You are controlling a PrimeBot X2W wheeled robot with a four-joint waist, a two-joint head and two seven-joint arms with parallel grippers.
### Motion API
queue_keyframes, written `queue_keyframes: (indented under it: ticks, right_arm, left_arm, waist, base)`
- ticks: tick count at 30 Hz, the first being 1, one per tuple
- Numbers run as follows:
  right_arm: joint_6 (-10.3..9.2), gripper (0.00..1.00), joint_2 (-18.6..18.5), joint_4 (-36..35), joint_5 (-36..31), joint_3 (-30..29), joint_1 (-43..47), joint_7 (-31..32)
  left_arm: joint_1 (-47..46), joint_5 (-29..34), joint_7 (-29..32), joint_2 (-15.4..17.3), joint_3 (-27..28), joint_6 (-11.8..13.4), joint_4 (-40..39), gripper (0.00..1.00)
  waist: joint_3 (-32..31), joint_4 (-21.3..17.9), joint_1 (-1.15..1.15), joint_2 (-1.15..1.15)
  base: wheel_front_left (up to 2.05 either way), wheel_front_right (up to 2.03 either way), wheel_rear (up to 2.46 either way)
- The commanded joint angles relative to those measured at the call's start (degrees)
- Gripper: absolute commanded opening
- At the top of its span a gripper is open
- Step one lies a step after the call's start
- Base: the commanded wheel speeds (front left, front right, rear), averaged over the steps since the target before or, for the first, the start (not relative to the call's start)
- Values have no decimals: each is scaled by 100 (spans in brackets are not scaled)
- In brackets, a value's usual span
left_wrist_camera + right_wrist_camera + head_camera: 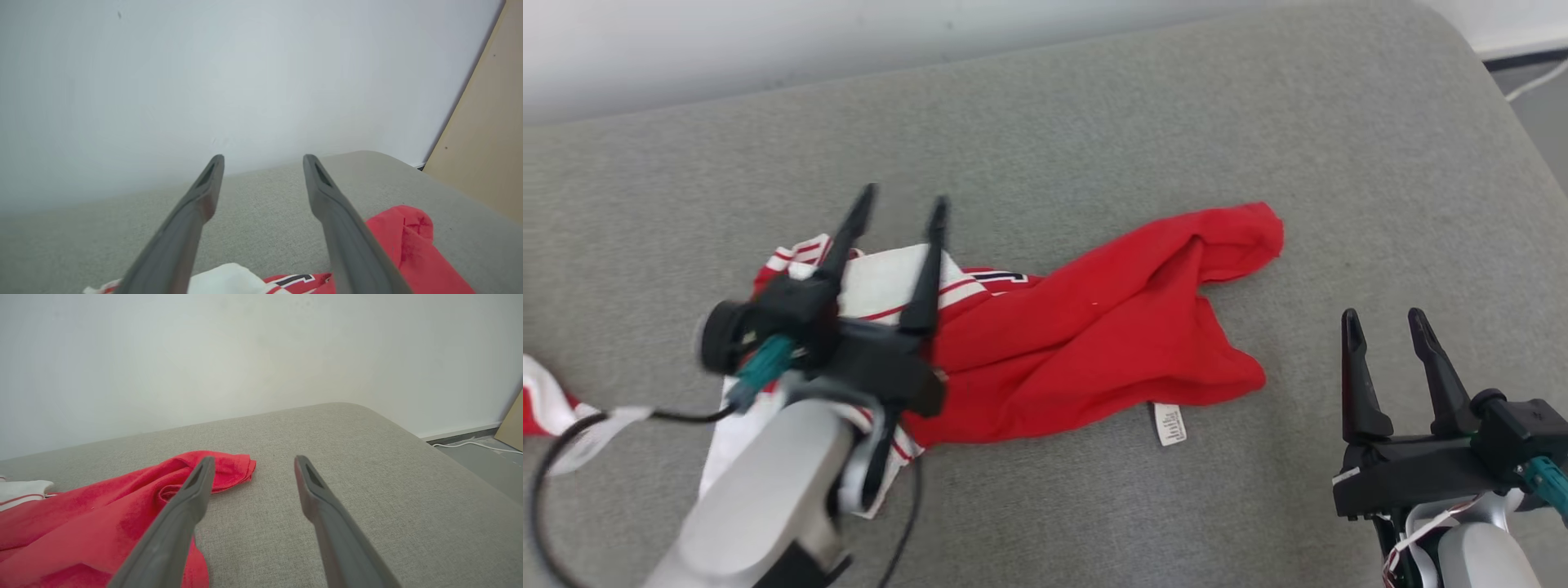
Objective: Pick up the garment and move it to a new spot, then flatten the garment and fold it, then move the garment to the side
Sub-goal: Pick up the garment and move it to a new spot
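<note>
Head view | garment (1094,327) bunched at centre of cushion (1094,122) | left gripper (905,196) above it, right gripper (1384,314) beside, both spread, empty | advice for flattening: pinch opposite hems, draw toward side edges

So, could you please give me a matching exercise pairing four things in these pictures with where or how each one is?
1 garment
2 label
3 left gripper
4 right gripper

A jaws open, over bare grey cushion
B white, at the garment's near edge
C red and white, crumpled
D jaws open, above the garment's white part

Pairs: 1-C, 2-B, 3-D, 4-A
</note>
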Motion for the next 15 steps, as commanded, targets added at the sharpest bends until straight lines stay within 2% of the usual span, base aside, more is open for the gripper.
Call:
queue_keyframes:
  ticks: [1,6,9,15]
  right_arm:
    - [4,100,-52,-48,-49,5,99,37]
    - [4,100,-90,-139,-77,61,198,100]
    - [4,100,-130,-154,-79,127,243,141]
    - [4,100,-169,-147,-97,241,351,185]
  left_arm:
    - [318,54,-37,204,243,111,-223,100]
    - [1019,98,-39,573,991,284,-752,100]
    - [1454,175,-39,673,1430,332,-992,100]
    - [2230,431,-39,741,2126,186,-1378,100]
  waist:
    - [-218,258,0,0]
    - [-344,423,0,0]
    - [-430,489,0,0]
    - [-601,556,0,0]
  base:
    - [0,0,0]
    - [0,0,0]
    - [0,0,0]
    - [0,0,0]
